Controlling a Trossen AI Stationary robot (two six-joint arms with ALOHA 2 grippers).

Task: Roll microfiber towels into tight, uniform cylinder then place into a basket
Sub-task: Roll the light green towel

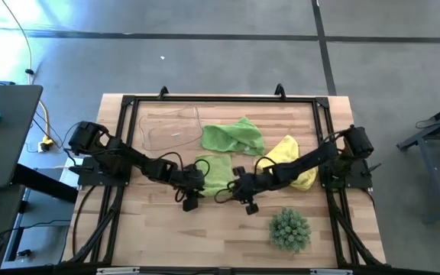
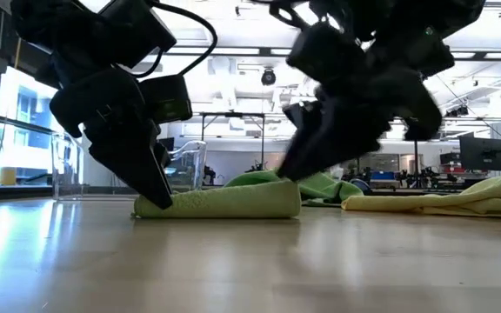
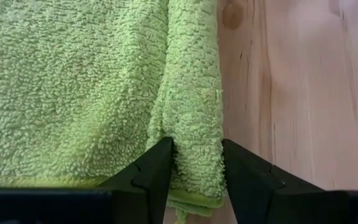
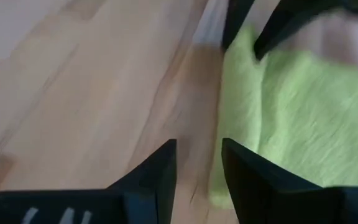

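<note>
Rolling step, first fold started on lime green towel [image 1: 215, 174] at tabletop [image 1: 159, 229] centre. Left tool [image 3: 196, 163] pinching folded edge; right tool [image 4: 197, 163] open, empty, beside it. Next: regrip, roll on evenly.

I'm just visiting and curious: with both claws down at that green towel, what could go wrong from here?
The left gripper pinches only the folded edge of the lime green towel, so the roll may come out loose or uneven. The right gripper stands open over bare wood beside the towel's other end; that end could unroll. The yellow towel lies under the right arm and might get dragged.
</note>
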